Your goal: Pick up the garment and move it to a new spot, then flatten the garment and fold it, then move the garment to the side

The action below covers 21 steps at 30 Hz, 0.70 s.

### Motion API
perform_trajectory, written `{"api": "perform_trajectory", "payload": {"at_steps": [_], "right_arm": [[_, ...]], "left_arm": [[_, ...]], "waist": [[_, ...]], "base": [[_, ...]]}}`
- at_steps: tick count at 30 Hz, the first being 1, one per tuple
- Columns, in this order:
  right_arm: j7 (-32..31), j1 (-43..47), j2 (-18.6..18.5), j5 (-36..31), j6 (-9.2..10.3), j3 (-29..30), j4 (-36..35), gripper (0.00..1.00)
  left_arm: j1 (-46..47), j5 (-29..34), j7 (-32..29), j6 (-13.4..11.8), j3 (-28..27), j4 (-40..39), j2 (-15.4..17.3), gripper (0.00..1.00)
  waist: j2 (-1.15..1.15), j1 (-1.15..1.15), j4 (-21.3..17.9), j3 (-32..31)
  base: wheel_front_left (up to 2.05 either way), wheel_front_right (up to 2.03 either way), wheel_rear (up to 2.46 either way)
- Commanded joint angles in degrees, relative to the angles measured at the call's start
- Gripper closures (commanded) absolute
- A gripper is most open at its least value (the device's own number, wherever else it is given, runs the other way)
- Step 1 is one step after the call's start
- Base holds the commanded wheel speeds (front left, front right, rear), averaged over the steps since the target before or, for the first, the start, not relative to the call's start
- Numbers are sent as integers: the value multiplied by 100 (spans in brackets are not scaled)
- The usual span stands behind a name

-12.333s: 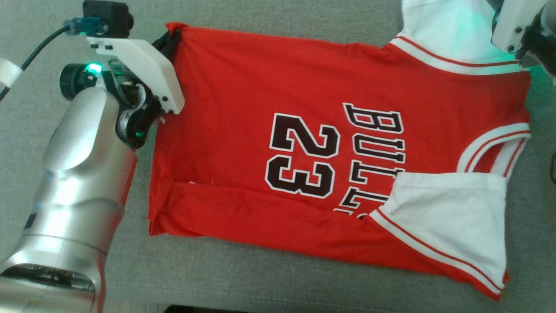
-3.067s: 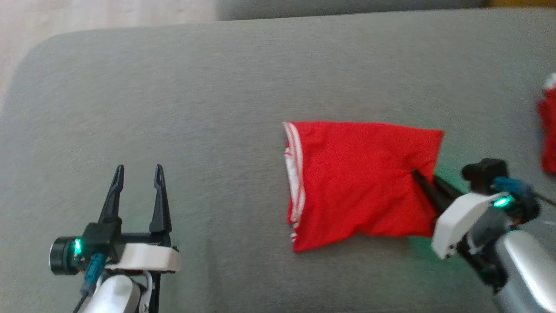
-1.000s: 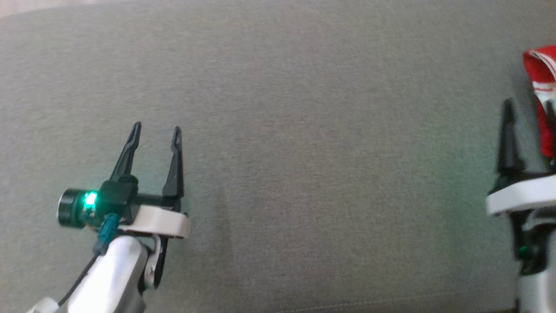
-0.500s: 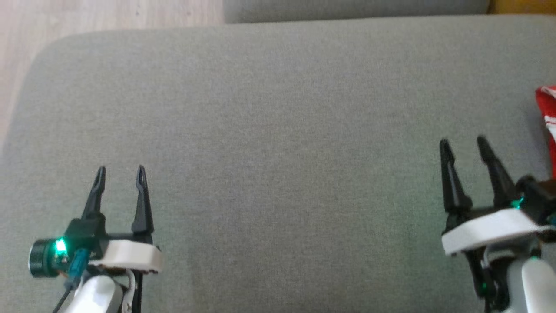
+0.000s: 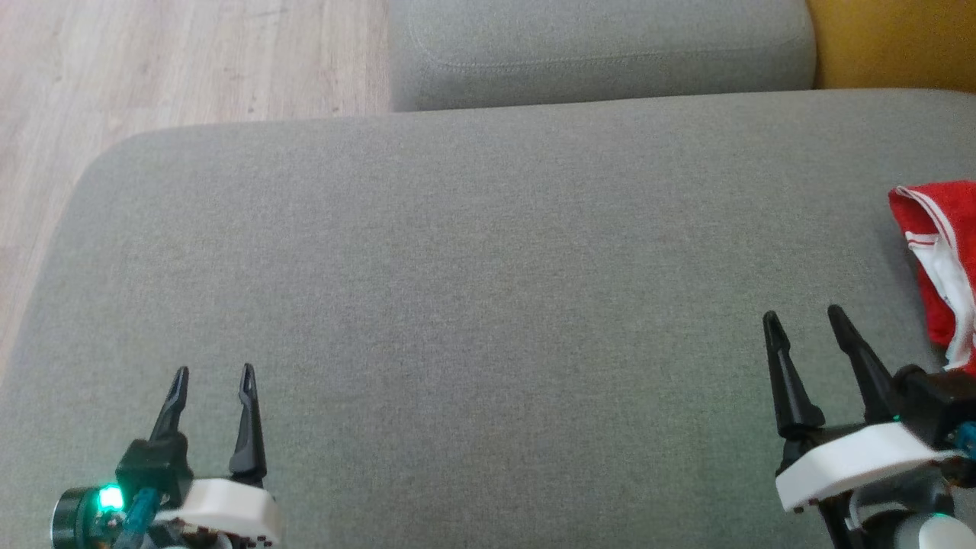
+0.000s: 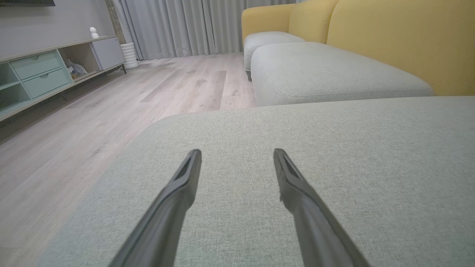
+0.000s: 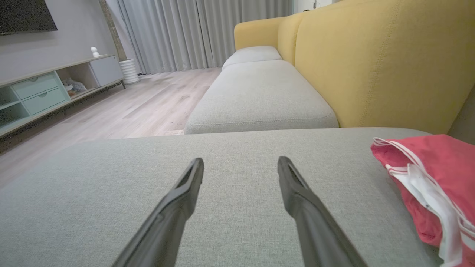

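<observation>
The garment (image 5: 945, 259), red with white trim, lies folded at the far right of the grey cushion (image 5: 473, 252); in the right wrist view the garment (image 7: 438, 185) sits to the right of the fingers. My right gripper (image 5: 802, 316) stands open at the lower right, a little left of the garment and not touching it. At the lower left my left gripper (image 5: 213, 374) is open with nothing between its fingers. Both wrist views show spread fingers over bare cushion: left gripper (image 6: 237, 152), right gripper (image 7: 241, 161).
A second grey cushion (image 5: 595, 46) lies beyond the first, with a yellow sofa back (image 7: 389, 63) to the right. Wooden floor (image 5: 175, 61) runs past the cushion's left edge. A low cabinet (image 6: 48, 70) stands against the far wall.
The head view has tilted, bringing the floor and far cushion into sight. Both grippers sit lower in it and stay open. More of the garment shows at the right edge.
</observation>
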<state>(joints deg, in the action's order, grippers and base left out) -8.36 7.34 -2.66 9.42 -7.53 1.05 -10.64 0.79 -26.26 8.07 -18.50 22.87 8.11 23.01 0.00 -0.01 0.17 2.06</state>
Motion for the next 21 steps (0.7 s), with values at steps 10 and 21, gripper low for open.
{"api": "perform_trajectory", "payload": {"at_steps": [10, 21], "right_arm": [[-144, 20, -22, 14, 4, -212, -381, 0], [-172, -23, -22, 106, 4, -227, -378, 0]], "left_arm": [[86, -49, -83, -71, -147, -197, 248, 0], [165, -95, -52, -35, -120, -93, 245, 0]], "waist": [[0, 1, -21, -123], [0, 1, -47, -68]], "base": [[0, 0, 0], [0, 0, 0]]}}
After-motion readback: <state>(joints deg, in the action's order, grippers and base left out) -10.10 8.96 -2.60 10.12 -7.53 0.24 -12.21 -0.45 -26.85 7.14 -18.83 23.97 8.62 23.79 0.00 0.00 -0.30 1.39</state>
